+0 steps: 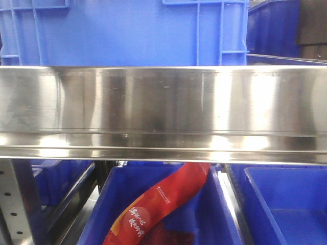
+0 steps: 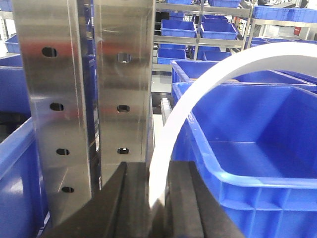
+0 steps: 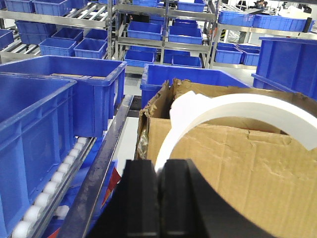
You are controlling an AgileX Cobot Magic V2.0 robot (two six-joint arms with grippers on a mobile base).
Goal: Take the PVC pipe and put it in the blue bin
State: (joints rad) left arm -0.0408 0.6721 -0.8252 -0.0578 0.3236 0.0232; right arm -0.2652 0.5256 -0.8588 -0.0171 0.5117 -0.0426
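In the left wrist view, my left gripper (image 2: 157, 164) is shut on the lower end of a PVC pipe (image 2: 173, 121), a thin white strip. The strip arcs up and to the right over the open blue bin (image 2: 267, 203), which stands just right of the fingers. In the right wrist view, my right gripper (image 3: 159, 161) is shut on the end of another white PVC pipe (image 3: 247, 105). That one curves up and right in front of a cardboard box (image 3: 233, 163). Neither gripper shows in the front view.
A perforated steel upright (image 2: 59, 99) stands close on the left of the left gripper. A roller track (image 3: 49, 188) and blue bins (image 3: 59, 94) lie left of the right gripper. The front view shows a steel shelf beam (image 1: 163, 107) and a red package (image 1: 158, 204) in a lower bin.
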